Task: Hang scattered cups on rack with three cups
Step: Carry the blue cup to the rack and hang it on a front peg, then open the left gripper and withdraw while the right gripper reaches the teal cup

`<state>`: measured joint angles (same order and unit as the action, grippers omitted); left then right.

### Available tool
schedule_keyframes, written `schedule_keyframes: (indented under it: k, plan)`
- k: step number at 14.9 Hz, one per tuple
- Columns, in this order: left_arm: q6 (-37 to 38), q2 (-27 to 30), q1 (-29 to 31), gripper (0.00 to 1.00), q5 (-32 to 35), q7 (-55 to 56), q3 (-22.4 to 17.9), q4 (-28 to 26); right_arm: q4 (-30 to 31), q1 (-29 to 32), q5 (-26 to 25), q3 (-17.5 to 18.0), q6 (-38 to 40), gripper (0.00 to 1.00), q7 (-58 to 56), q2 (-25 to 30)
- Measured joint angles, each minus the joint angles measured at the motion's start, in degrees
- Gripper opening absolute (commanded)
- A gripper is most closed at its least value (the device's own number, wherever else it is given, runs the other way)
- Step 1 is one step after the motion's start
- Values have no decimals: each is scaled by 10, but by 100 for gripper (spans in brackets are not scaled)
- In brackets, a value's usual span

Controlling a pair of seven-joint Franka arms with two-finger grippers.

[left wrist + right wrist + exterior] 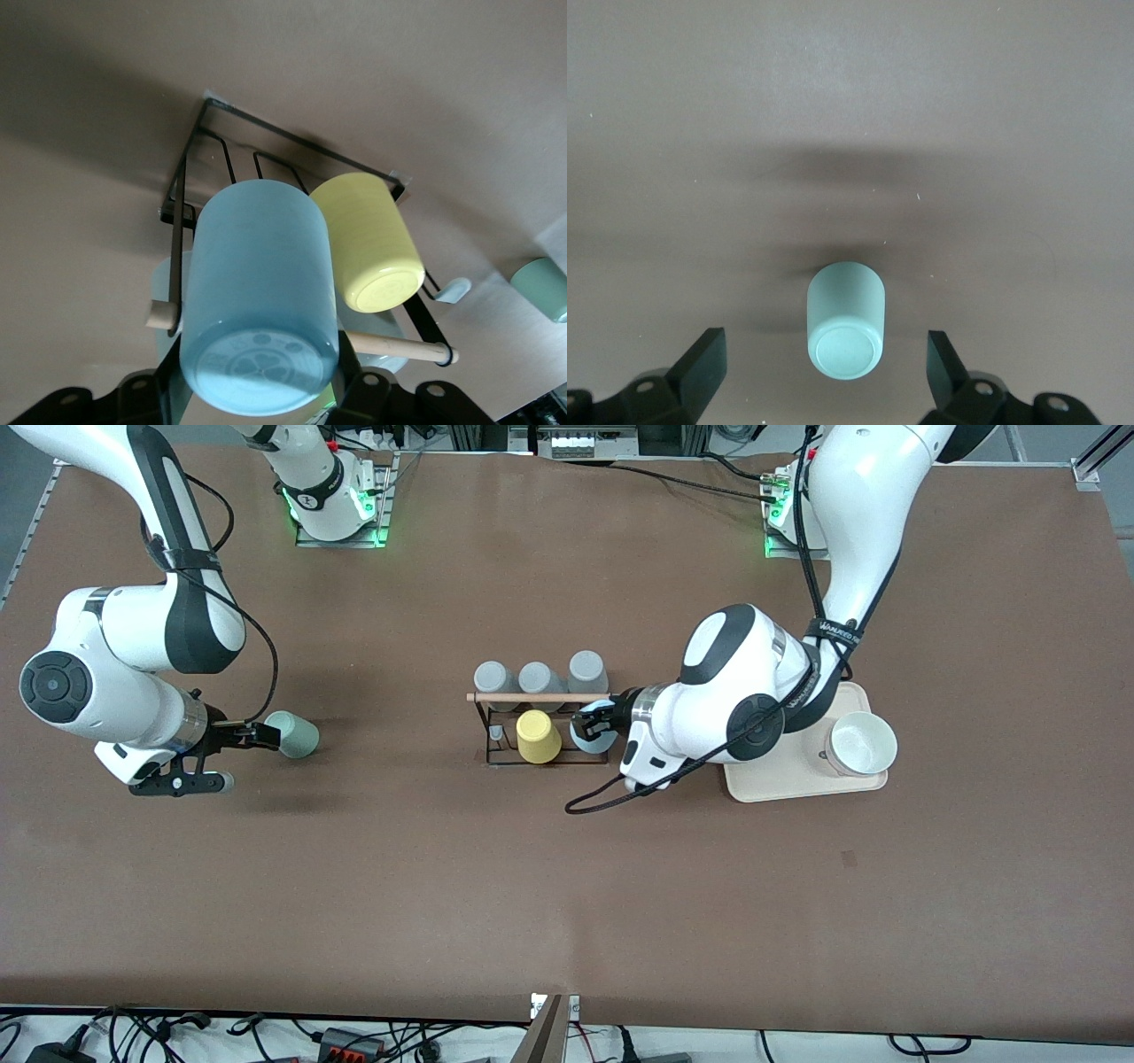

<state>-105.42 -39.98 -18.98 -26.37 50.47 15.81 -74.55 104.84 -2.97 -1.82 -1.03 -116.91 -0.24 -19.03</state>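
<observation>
Blue tumbler (261, 297) sits clamped in the left gripper (595, 722) at the rack (496, 757) beside the yellow tumbler (538, 736), unhung, while the right gripper (824, 372) gapes above the upside-down mint tumbler (845, 320).

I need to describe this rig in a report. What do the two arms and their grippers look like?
Both arms are glossy white with black joint sections and round dark joint caps. Black cables run along each, strapped on by lettered black bands. The left gripper and right gripper are black with two fingers. Green lights glow at both bases.
</observation>
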Motion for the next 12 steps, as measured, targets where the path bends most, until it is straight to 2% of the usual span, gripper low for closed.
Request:
schedule_keyframes:
  k: [1,3,7,10,12]
  plan:
    - [-6,-4,-5,99,0,0,0,0,0,1,0,0,-1,100,0,0]
    - [-30,-13,-12,100,4,-1,-2,0,0,4,0,0,-2,100,0,0]
    - [-43,-11,-9,100,68,1,-4,18,0,6,0,0,-5,100,0,-1]
    - [31,37,46,100,79,1,-12,38,0,6,0,0,-8,100,0,-7]
    - [104,85,121,100,98,0,-14,41,0,6,0,0,-9,100,0,-11]
